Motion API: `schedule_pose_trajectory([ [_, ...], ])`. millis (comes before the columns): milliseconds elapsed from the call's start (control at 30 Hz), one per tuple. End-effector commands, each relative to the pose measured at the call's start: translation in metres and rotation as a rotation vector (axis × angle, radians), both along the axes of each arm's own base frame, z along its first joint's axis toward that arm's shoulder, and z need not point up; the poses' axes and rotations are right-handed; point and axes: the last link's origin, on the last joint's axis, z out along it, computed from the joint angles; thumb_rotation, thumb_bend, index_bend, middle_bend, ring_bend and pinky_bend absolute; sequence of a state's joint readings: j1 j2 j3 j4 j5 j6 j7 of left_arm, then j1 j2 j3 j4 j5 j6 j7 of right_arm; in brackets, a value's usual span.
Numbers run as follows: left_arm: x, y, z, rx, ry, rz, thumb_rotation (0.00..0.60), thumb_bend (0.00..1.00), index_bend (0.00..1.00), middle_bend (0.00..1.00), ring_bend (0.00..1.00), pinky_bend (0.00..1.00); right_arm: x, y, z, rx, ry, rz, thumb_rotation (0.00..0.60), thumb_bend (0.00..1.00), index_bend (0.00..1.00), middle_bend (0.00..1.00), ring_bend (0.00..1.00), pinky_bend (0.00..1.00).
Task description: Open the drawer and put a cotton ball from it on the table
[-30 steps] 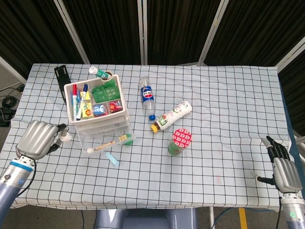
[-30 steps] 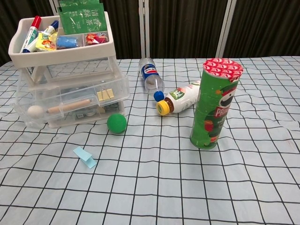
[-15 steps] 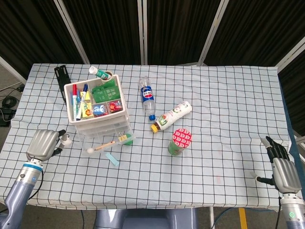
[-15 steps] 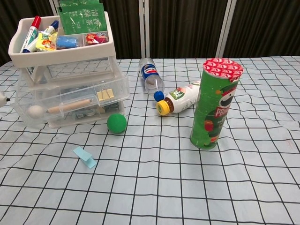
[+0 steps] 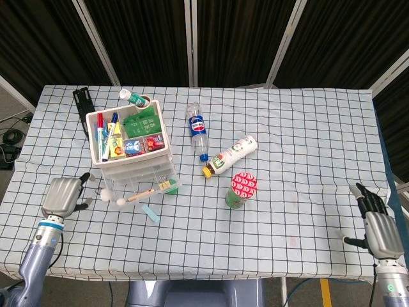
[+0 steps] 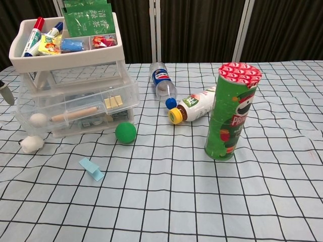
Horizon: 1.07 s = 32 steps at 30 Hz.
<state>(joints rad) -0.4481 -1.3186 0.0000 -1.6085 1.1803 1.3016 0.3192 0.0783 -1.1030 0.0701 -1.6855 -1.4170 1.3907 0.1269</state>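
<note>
One cotton ball (image 6: 31, 144) lies on the table (image 5: 287, 192) at the left of the frame, just beside the drawer (image 6: 75, 113), which stands pulled out. Left hand (image 5: 62, 195) rests near it, fingers loose and holding nothing. Right hand (image 5: 378, 227) sits at lower right, fingers spread, holding nothing

Head view: high up, looking steeply down, whole checkered table (image 5: 287, 192) in frame, dark curtain panels along far edge, both hands at near corners. Wide, distant.

Chest view: low, near table height, facing straight across toward curtains. Close in, drawer unit (image 6: 70, 75) filling upper left, green can (image 6: 229, 113) looming large at right.

Shared ground: table middle. Drawer unit (image 5: 131, 150), green can (image 5: 241, 190), two fallen bottles, green ball.
</note>
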Motion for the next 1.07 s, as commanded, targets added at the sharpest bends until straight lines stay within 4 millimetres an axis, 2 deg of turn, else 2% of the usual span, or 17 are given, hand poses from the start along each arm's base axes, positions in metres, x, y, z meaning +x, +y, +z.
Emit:
schedule_pose_trajectory([
  [33, -0.001, -0.005, 0.002, 0.018, -0.022, -0.008, 0.6, 0.23, 0.31, 0.85, 0.79, 0.76, 0.0, 0.0, -0.001, 0.002, 0.005, -0.002, 0.6, 0.04, 0.0, 0.0, 0.0, 0.0],
  [133, -0.002, -0.014, 0.006, 0.039, -0.043, -0.026, 0.6, 0.23, 0.25, 0.74, 0.71, 0.67, -0.002, 0.0, -0.003, 0.004, 0.029, -0.004, 0.6, 0.04, 0.0, 0.0, 0.0, 0.0],
  [200, -0.005, -0.033, 0.011, 0.067, -0.057, -0.05, 0.6, 0.23, 0.21, 0.64, 0.62, 0.58, -0.002, -0.001, -0.006, 0.007, 0.069, 0.008, 0.6, 0.04, 0.0, 0.0, 0.0, 0.0],
  [267, -0.008, -0.046, 0.014, 0.074, -0.059, -0.057, 0.6, 0.22, 0.13, 0.48, 0.5, 0.46, -0.001, -0.001, -0.008, 0.008, 0.081, 0.018, 0.6, 0.04, 0.0, 0.0, 0.0, 0.0],
  [367, -0.009, -0.072, 0.018, 0.058, -0.065, -0.025, 0.6, 0.2, 0.04, 0.27, 0.33, 0.35, 0.0, -0.001, -0.01, 0.027, 0.11, 0.046, 0.6, 0.04, 0.0, 0.0, 0.0, 0.0],
  [433, -0.008, -0.088, 0.023, 0.052, -0.054, -0.009, 0.6, 0.19, 0.0, 0.11, 0.19, 0.25, 0.0, -0.001, -0.011, 0.038, 0.125, 0.06, 0.6, 0.04, 0.0, 0.0, 0.0, 0.0],
  [500, -0.007, -0.1, 0.029, 0.067, -0.026, -0.012, 0.6, 0.18, 0.0, 0.02, 0.08, 0.15, 0.001, 0.0, -0.011, 0.042, 0.143, 0.078, 0.6, 0.04, 0.0, 0.0, 0.0, 0.0],
  [567, -0.009, -0.109, 0.035, 0.095, 0.009, -0.015, 0.6, 0.15, 0.0, 0.0, 0.01, 0.04, 0.002, 0.0, -0.011, 0.035, 0.162, 0.101, 0.6, 0.04, 0.0, 0.0, 0.0, 0.0],
  [633, -0.011, -0.113, 0.037, 0.116, 0.025, -0.012, 0.6, 0.13, 0.0, 0.0, 0.0, 0.0, 0.004, 0.001, -0.011, 0.026, 0.176, 0.117, 0.6, 0.03, 0.0, 0.0, 0.0, 0.0],
  [833, -0.018, -0.123, 0.045, 0.138, 0.053, -0.002, 0.6, 0.13, 0.0, 0.0, 0.0, 0.0, 0.008, 0.002, -0.011, -0.014, 0.213, 0.163, 0.6, 0.03, 0.0, 0.0, 0.0, 0.0],
  [1067, -0.018, -0.123, 0.046, 0.136, 0.043, 0.004, 0.6, 0.13, 0.0, 0.0, 0.0, 0.0, 0.009, 0.003, -0.012, -0.032, 0.208, 0.175, 0.6, 0.03, 0.0, 0.0, 0.0, 0.0],
])
